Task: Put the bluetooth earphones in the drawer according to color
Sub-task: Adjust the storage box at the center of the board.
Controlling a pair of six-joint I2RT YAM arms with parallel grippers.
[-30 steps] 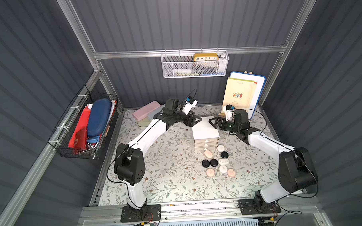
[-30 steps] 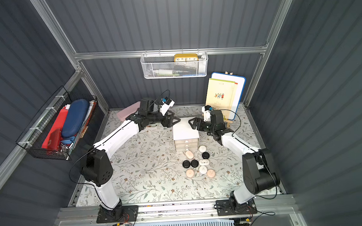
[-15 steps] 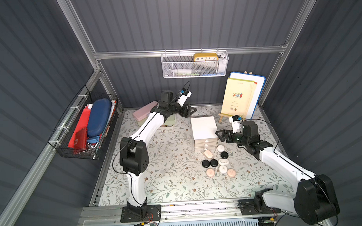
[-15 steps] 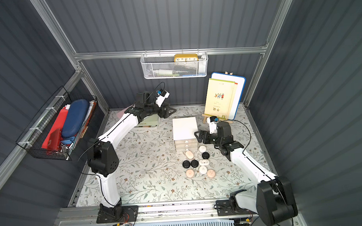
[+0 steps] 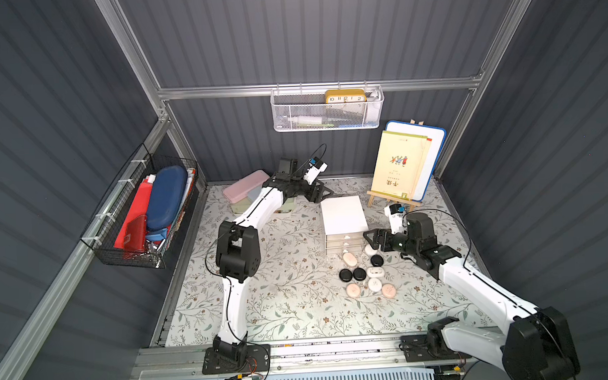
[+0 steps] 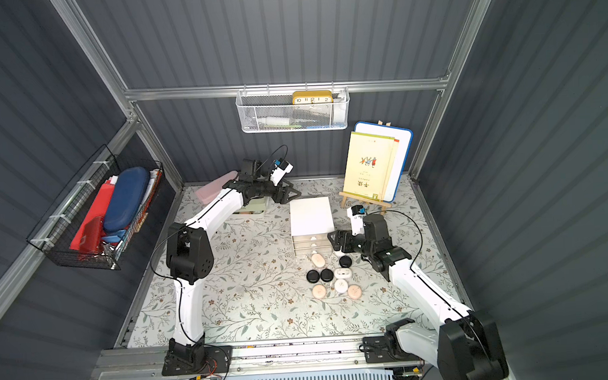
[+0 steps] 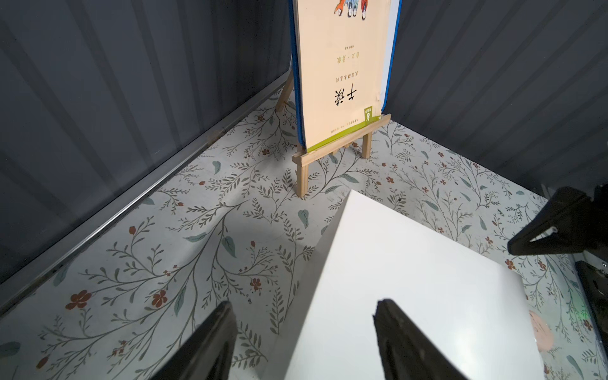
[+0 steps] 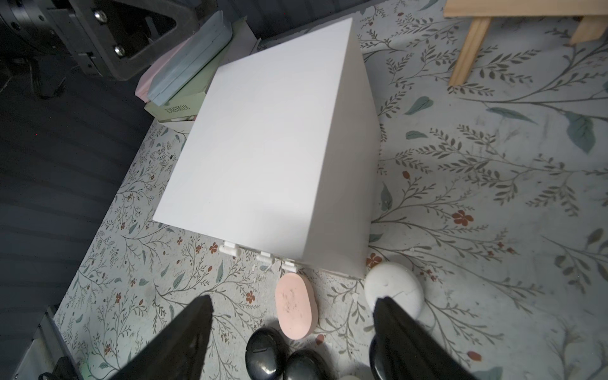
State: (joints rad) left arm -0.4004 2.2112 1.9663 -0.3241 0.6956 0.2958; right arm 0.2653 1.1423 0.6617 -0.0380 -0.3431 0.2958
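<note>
earphones (image 5: 376, 272): nine small cases lying loose on the flowered mat (image 5: 282, 303), in a cluster just in front of the cabinet's drawer face. count: three black, three white, three pink. none inside a drawer.

right claw (image 5: 371, 241): high over the far side of the cluster, beside the cabinet's front corner. fingers spread wide, nothing between them. in the right wrist view one fingertip (image 8: 394, 316) overlaps a white case (image 8: 391, 283); cannot tell if they touch.

cabinet (image 5: 343, 214): one, white. three drawers (image 5: 346, 243), all pushed in.

left claw (image 5: 319, 193): over the cabinet's back edge, spread, holding nothing.

beyond: one pink pencil case (image 5: 245, 186) on a green box (image 5: 240, 207); one easel (image 5: 383, 198) with a book (image 5: 397, 163).
</note>
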